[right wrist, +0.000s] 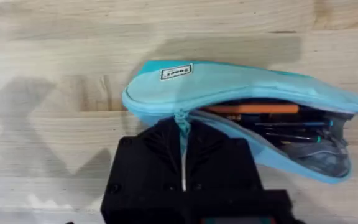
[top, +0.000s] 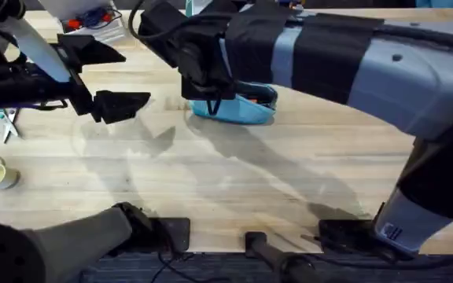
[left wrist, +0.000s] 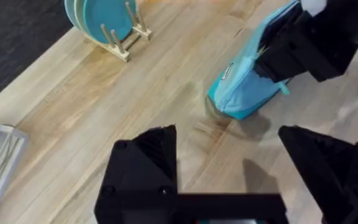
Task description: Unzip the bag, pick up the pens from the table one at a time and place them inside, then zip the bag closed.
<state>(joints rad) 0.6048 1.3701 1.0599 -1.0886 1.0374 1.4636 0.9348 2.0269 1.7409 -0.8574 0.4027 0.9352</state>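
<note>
Pale wood planks make up the counter (top: pixel 234 181), and the turquoise bag (top: pixel 246 108) lies toward its far side, right of centre. Its zipper is open along most of its length, with pens (right wrist: pixel 284 127) and something orange already inside. I judge the closing step is in hand. The right gripper (right wrist: pixel 182 134) sits at the bag's left end, fingers pinched narrow on the zipper pull (right wrist: pixel 181 119). The left gripper (left wrist: pixel 229 155) hovers wide open, well left of the bag, holding nothing. Next, the pull wants drawing rightward along the zipper, perhaps while the left gripper steadies the bag's end.
</note>
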